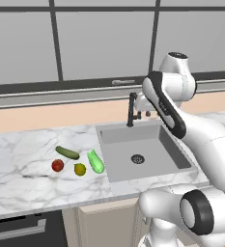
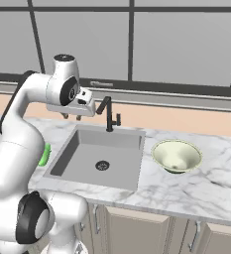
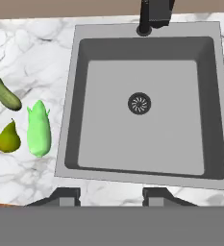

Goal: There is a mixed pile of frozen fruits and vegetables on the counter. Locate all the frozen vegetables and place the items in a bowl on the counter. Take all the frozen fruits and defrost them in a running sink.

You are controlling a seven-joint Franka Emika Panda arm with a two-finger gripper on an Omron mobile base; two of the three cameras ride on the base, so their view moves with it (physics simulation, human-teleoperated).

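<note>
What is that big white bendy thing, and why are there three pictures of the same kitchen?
It's a robot arm. Two cameras ride behind it, one on each side; the third sits on its hand, looking down. Its claw holds nothing. On the marble counter lie a cucumber, a fat light-green vegetable, a red fruit and a yellow-green fruit. Beside them is the sink with a black faucet. On the sink's other side sits a bowl.

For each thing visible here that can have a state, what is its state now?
sink: empty, no water running
faucet: off
bowl: empty, upright on the counter
cucumber: lying on the counter
light-green vegetable: lying on the counter
red fruit: on the counter
yellow-green fruit: on the counter
gripper: open, holding nothing
</note>
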